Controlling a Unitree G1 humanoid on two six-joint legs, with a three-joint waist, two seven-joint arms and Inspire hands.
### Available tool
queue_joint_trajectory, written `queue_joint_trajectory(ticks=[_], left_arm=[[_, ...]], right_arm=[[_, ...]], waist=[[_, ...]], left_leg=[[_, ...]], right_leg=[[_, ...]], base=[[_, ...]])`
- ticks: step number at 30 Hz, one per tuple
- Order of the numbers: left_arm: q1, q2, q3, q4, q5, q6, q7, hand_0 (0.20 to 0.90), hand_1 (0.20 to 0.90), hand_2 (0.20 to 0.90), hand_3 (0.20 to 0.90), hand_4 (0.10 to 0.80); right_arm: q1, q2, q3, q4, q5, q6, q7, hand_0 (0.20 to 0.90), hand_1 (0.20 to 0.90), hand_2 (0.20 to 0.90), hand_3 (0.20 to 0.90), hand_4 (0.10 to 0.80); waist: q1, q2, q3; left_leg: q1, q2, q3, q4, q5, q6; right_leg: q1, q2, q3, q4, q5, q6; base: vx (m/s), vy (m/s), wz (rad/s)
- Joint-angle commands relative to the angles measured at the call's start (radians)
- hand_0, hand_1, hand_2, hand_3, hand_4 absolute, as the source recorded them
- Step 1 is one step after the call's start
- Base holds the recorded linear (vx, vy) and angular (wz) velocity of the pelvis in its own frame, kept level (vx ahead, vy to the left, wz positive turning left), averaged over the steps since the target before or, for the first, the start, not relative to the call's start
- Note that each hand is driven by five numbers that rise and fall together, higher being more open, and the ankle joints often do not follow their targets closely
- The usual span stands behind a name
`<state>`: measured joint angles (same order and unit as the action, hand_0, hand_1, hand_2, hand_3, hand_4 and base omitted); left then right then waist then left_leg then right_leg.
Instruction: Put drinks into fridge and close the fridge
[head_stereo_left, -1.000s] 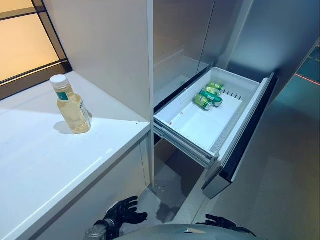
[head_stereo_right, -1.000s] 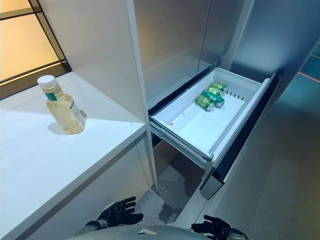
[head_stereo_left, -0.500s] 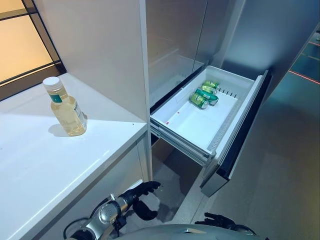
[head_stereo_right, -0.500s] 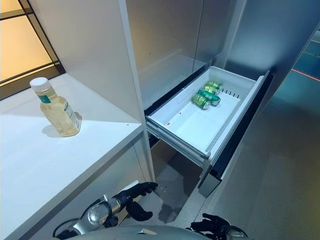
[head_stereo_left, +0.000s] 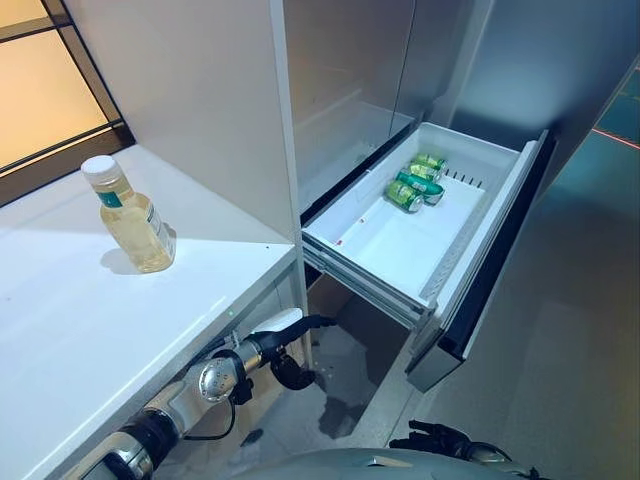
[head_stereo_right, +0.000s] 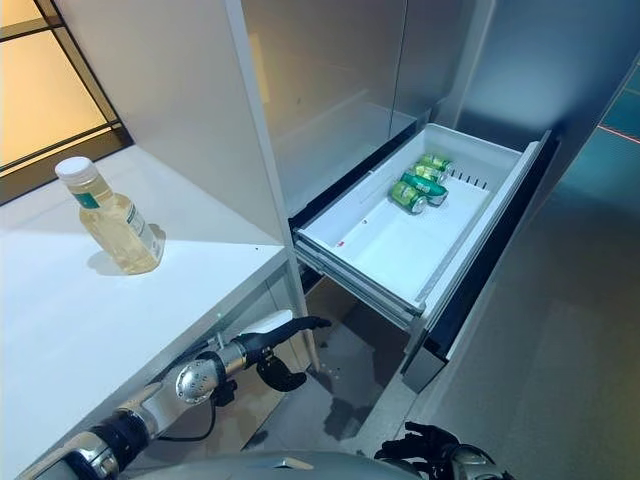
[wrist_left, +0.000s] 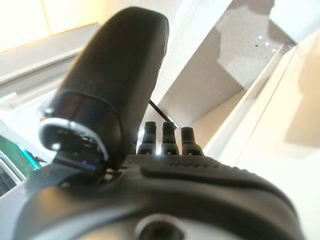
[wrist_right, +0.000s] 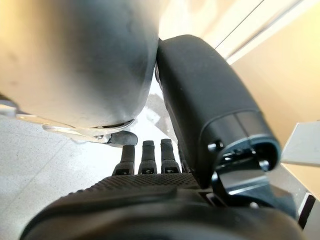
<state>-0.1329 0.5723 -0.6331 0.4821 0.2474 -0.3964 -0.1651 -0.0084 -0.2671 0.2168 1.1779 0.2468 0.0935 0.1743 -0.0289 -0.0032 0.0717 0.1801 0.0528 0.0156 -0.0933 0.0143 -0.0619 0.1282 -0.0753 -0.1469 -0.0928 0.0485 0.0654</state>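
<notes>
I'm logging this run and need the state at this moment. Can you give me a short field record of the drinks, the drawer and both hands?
bottle: upright on the white counter, untouched
cans: lying at the far end of the drawer
fridge drawer: pulled open
left hand: below the counter edge, fingers straight, empty
right hand: low by the robot, relaxed, empty

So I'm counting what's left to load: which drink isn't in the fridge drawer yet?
The pale yellow bottle with a white cap, standing upright on the white counter. The green cans already lie on their sides in the open drawer.
</notes>
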Motion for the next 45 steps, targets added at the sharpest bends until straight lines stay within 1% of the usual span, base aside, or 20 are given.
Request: queue_joint_trajectory(ticks=[1,9,10,11,12,13,14,15,17,18,19,21,22,23,24,27,29,34,40,45], left_arm=[[-0.153,0.007,-0.007,-0.113,-0.155,-0.095,-0.018,0.900,0.900,0.900,0.900,0.800],[-0.145,-0.022,0.033,-0.199,-0.338,-0.121,-0.076,0.900,0.900,0.900,0.900,0.800],[-0.141,-0.013,0.035,-0.212,-0.289,-0.122,-0.091,0.900,0.900,0.900,0.900,0.800],[-0.129,0.011,0.032,-0.227,-0.318,-0.145,-0.090,0.900,0.900,0.900,0.900,0.800],[-0.108,0.009,0.041,-0.244,-0.327,-0.167,-0.099,0.900,0.900,0.900,0.900,0.800],[-0.074,0.018,0.054,-0.269,-0.399,-0.191,-0.126,0.900,0.900,0.900,0.900,0.800],[-0.042,0.028,0.084,-0.291,-0.428,-0.220,-0.162,0.900,0.900,0.900,0.900,0.800],[-0.013,0.040,0.114,-0.320,-0.428,-0.177,-0.182,0.900,0.900,0.900,0.900,0.800],[0.035,0.073,0.174,-0.393,-0.496,-0.206,-0.227,0.900,0.900,0.900,0.900,0.800],[0.045,0.092,0.211,-0.444,-0.549,-0.196,-0.251,0.900,0.900,0.900,0.900,0.800],[0.052,0.103,0.250,-0.494,-0.598,-0.182,-0.268,0.900,0.900,0.900,0.900,0.800],[0.054,0.128,0.341,-0.599,-0.692,-0.114,-0.301,0.900,0.900,0.900,0.900,0.800],[0.053,0.132,0.362,-0.621,-0.712,-0.096,-0.306,0.900,0.900,0.900,0.900,0.800],[0.050,0.138,0.418,-0.666,-0.764,-0.069,-0.306,0.900,0.900,0.900,0.900,0.800],[0.048,0.137,0.458,-0.699,-0.781,-0.036,-0.308,0.900,0.900,0.900,0.900,0.800],[0.043,0.142,0.531,-0.728,-0.825,-0.023,-0.298,0.900,0.900,0.900,0.900,0.800],[0.043,0.138,0.596,-0.748,-0.848,-0.022,-0.301,0.900,0.900,0.900,0.900,0.800],[0.035,0.129,0.656,-0.766,-0.864,-0.048,-0.287,0.900,0.900,0.900,0.900,0.800],[0.015,0.116,0.730,-0.771,-0.895,-0.112,-0.230,0.900,0.900,0.900,0.900,0.800],[0.002,0.069,0.777,-0.793,-0.941,-0.169,-0.208,0.900,0.900,0.900,0.900,0.800]], right_arm=[[-0.033,-0.033,0.047,0.018,-0.019,0.002,-0.009,0.900,0.900,0.900,0.900,0.800],[-0.025,-0.022,0.046,0.021,-0.031,-0.013,-0.012,0.900,0.900,0.900,0.900,0.800],[-0.021,-0.020,0.045,0.019,-0.032,-0.017,-0.011,0.900,0.900,0.900,0.900,0.800],[-0.017,-0.021,0.041,0.016,-0.033,-0.022,-0.009,0.900,0.900,0.900,0.900,0.800],[-0.010,-0.022,0.042,0.003,-0.025,-0.020,-0.015,0.900,0.900,0.900,0.900,0.800],[-0.006,-0.025,0.036,-0.009,-0.019,-0.021,-0.014,0.900,0.900,0.900,0.900,0.800],[-0.002,-0.029,0.029,-0.016,-0.017,-0.022,-0.011,0.900,0.900,0.900,0.900,0.800],[0.004,-0.032,0.024,-0.030,-0.014,-0.018,-0.012,0.900,0.900,0.900,0.900,0.800],[0.023,-0.037,0.005,-0.061,-0.016,-0.008,-0.015,0.900,0.900,0.900,0.900,0.800],[0.031,-0.037,0.000,-0.070,-0.016,-0.008,-0.018,0.900,0.900,0.900,0.900,0.800],[0.039,-0.037,-0.006,-0.076,-0.014,-0.008,-0.021,0.900,0.900,0.900,0.900,0.800],[0.058,-0.032,-0.013,-0.083,-0.009,-0.016,-0.027,0.900,0.900,0.900,0.900,0.800],[0.062,-0.031,-0.015,-0.084,-0.007,-0.019,-0.028,0.900,0.900,0.900,0.900,0.800],[0.072,-0.027,-0.022,-0.083,-0.001,-0.026,-0.030,0.900,0.900,0.900,0.900,0.800],[0.080,-0.023,-0.026,-0.081,0.002,-0.034,-0.033,0.900,0.900,0.900,0.900,0.800],[0.092,-0.016,-0.036,-0.064,0.011,-0.057,-0.033,0.900,0.900,0.900,0.900,0.800],[0.100,-0.008,-0.043,-0.043,0.021,-0.081,-0.034,0.900,0.900,0.900,0.900,0.800],[0.102,-0.003,-0.045,-0.020,0.036,-0.102,-0.033,0.900,0.900,0.900,0.900,0.800],[0.103,0.004,-0.046,-0.009,0.043,-0.110,-0.033,0.900,0.900,0.900,0.900,0.800],[0.107,0.013,-0.046,-0.009,0.043,-0.110,-0.036,0.900,0.900,0.900,0.900,0.800]], waist=[[0.002,0.012,0.016],[0.008,0.009,0.014],[0.010,0.008,0.013],[0.011,0.008,0.011],[0.015,0.008,0.014],[0.020,0.009,0.018],[0.025,0.009,0.021],[0.029,0.009,0.025],[0.036,0.013,0.029],[0.039,0.015,0.031],[0.044,0.016,0.031],[0.051,0.017,0.030],[0.053,0.017,0.029],[0.059,0.016,0.026],[0.064,0.016,0.024],[0.074,0.015,0.018],[0.084,0.012,0.013],[0.091,0.010,0.008],[0.093,0.006,0.000],[0.092,0.002,-0.009]], left_leg=[[-0.032,-0.093,0.021,0.006,-0.090,0.079],[-0.027,-0.094,0.016,0.006,-0.094,0.079],[-0.028,-0.093,0.016,0.006,-0.095,0.078],[-0.031,-0.093,0.016,0.006,-0.095,0.077],[-0.032,-0.094,0.012,0.006,-0.094,0.076],[-0.034,-0.094,0.009,0.006,-0.093,0.076],[-0.035,-0.095,0.006,0.006,-0.092,0.075],[-0.036,-0.095,0.005,0.006,-0.092,0.074],[-0.038,-0.097,-0.001,0.006,-0.089,0.074],[-0.038,-0.099,-0.005,0.006,-0.087,0.074],[-0.039,-0.100,-0.008,0.006,-0.087,0.074],[-0.042,-0.102,-0.016,0.006,-0.086,0.075],[-0.043,-0.102,-0.018,0.006,-0.086,0.075],[-0.047,-0.102,-0.023,0.006,-0.085,0.075],[-0.050,-0.102,-0.028,0.006,-0.085,0.074],[-0.054,-0.103,-0.039,0.006,-0.083,0.072],[-0.058,-0.104,-0.046,0.006,-0.081,0.072],[-0.062,-0.105,-0.057,0.006,-0.079,0.071],[-0.059,-0.108,-0.068,0.006,-0.081,0.069],[-0.058,-0.109,-0.076,0.006,-0.085,0.067]], right_leg=[[-0.005,0.044,0.011,0.033,-0.066,0.036],[0.003,0.044,0.009,0.031,-0.071,0.034],[0.003,0.044,0.007,0.029,-0.072,0.033],[0.002,0.045,0.006,0.026,-0.073,0.033],[0.002,0.043,0.004,0.029,-0.074,0.033],[0.002,0.043,0.000,0.029,-0.076,0.031],[0.003,0.042,-0.002,0.028,-0.076,0.030],[0.004,0.041,-0.006,0.026,-0.076,0.030],[0.006,0.040,-0.013,0.025,-0.075,0.029],[0.007,0.039,-0.014,0.023,-0.073,0.030],[0.009,0.038,-0.016,0.022,-0.073,0.029],[0.010,0.036,-0.019,0.019,-0.072,0.029],[0.009,0.036,-0.019,0.019,-0.072,0.028],[0.008,0.035,-0.022,0.017,-0.071,0.028],[0.008,0.035,-0.023,0.016,-0.071,0.027],[0.007,0.035,-0.026,0.014,-0.070,0.024],[0.007,0.035,-0.028,0.013,-0.071,0.022],[0.006,0.036,-0.029,0.013,-0.074,0.018],[0.009,0.037,-0.024,0.013,-0.078,0.014],[0.010,0.040,-0.019,0.013,-0.082,0.011]], base=[[0.000,0.000,0.00],[0.000,0.000,0.00],[0.000,0.000,0.00],[0.000,0.000,0.00],[-0.037,-0.011,0.01],[-0.046,-0.005,0.02],[-0.048,-0.003,0.02],[-0.040,-0.001,0.03],[-0.031,0.001,0.08],[-0.015,0.001,0.14],[-0.008,-0.004,0.12],[-0.003,-0.014,0.09],[-0.001,-0.032,0.11],[-0.001,-0.036,0.10],[0.001,-0.044,0.12],[0.004,-0.030,0.09],[0.008,-0.042,0.15],[0.002,-0.011,0.03],[0.000,0.000,0.00],[0.000,0.000,0.00]])
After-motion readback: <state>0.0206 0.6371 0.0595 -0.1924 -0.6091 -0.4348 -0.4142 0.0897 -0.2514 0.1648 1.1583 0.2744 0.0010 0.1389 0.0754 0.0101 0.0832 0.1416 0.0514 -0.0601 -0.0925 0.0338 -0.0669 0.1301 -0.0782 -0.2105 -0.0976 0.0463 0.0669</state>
